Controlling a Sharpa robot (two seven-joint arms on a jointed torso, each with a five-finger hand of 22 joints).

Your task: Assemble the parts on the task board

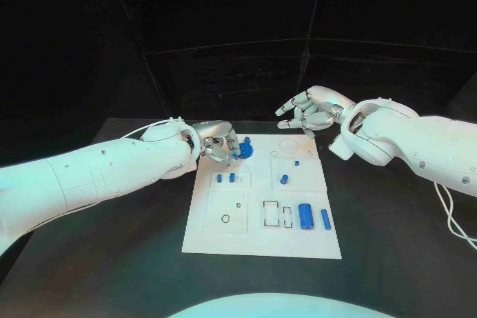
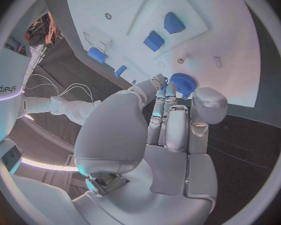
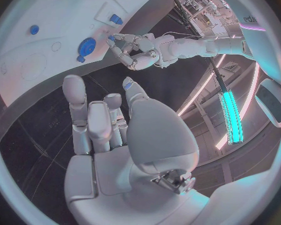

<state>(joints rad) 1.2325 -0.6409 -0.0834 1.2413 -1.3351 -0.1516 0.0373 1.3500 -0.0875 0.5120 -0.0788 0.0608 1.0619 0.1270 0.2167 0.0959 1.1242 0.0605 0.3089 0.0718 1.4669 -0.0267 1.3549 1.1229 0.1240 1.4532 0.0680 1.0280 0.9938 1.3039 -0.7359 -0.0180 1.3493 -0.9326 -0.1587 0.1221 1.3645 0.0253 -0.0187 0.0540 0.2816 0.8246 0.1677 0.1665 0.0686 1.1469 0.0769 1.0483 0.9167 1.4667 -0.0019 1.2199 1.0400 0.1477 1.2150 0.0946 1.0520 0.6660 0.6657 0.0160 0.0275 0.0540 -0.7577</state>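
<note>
The white task board (image 1: pixel 260 225) lies in the middle of the black table. A round blue gear (image 1: pixel 243 150) sits at the board's far left corner; it also appears in the left wrist view (image 2: pixel 181 83) and the right wrist view (image 3: pixel 87 46). My left hand (image 1: pixel 217 147) is right beside it with fingertips (image 2: pixel 162 82) at the gear's edge, and it grips a small blue piece. My right hand (image 1: pixel 313 110) hovers above the board's far edge, fingers apart and holding nothing. Two small blue pieces (image 1: pixel 227 178) stand in a left-hand recess.
More blue parts are on the board: a small peg (image 1: pixel 285 179), another peg (image 1: pixel 296 163), a thick cylinder (image 1: pixel 305 215) and a thin rod (image 1: pixel 325 219) near the right edge. Open slots (image 1: pixel 270 212) sit beside them. Black table surrounds the board.
</note>
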